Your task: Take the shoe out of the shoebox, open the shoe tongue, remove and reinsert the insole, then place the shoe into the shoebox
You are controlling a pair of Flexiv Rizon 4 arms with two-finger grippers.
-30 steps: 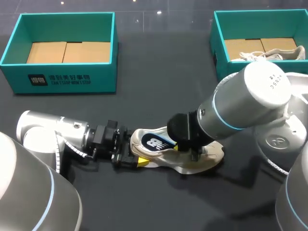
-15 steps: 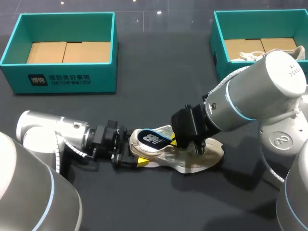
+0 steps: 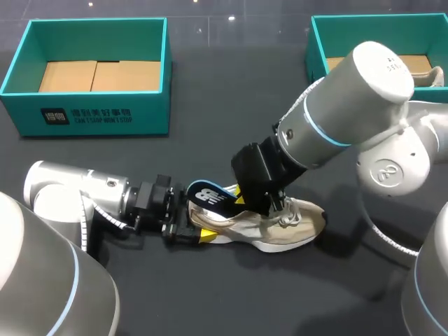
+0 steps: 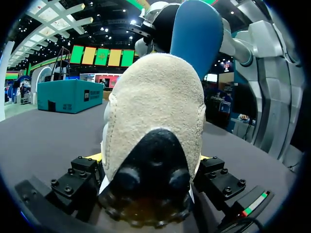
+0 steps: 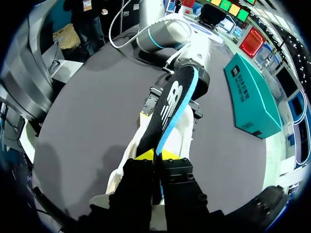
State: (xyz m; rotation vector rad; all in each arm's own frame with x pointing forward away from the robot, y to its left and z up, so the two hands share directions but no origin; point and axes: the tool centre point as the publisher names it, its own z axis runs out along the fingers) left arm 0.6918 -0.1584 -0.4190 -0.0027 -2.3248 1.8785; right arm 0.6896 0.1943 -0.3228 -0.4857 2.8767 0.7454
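Between its yellow tips, the right gripper point(image 5: 155, 156) pinches the dark insole point(image 5: 170, 102), which rises mostly clear of the shoe point(image 3: 287, 227). The left gripper point(image 3: 190, 231) clamps the heel, pinning the shoe to the table point(image 3: 231, 119), well apart from the left box point(image 3: 91, 115) and the right box point(image 3: 318, 70). The shoe is unboxed and the insole looks nearly out; reinserting and boxing remain.

The beige shoe point(image 3: 283, 225) rests sole-down, its heel clamped between the fingers of my left gripper point(image 3: 190, 229) and its toe pointing away from that gripper. The dark blue insole point(image 3: 210, 196), white logo up, is pinched near its middle in my right gripper point(image 5: 156, 155). It slants up out of the shoe, its far end apparently clear above the heel. An open teal shoebox point(image 3: 91, 115) stands well apart from both grippers.
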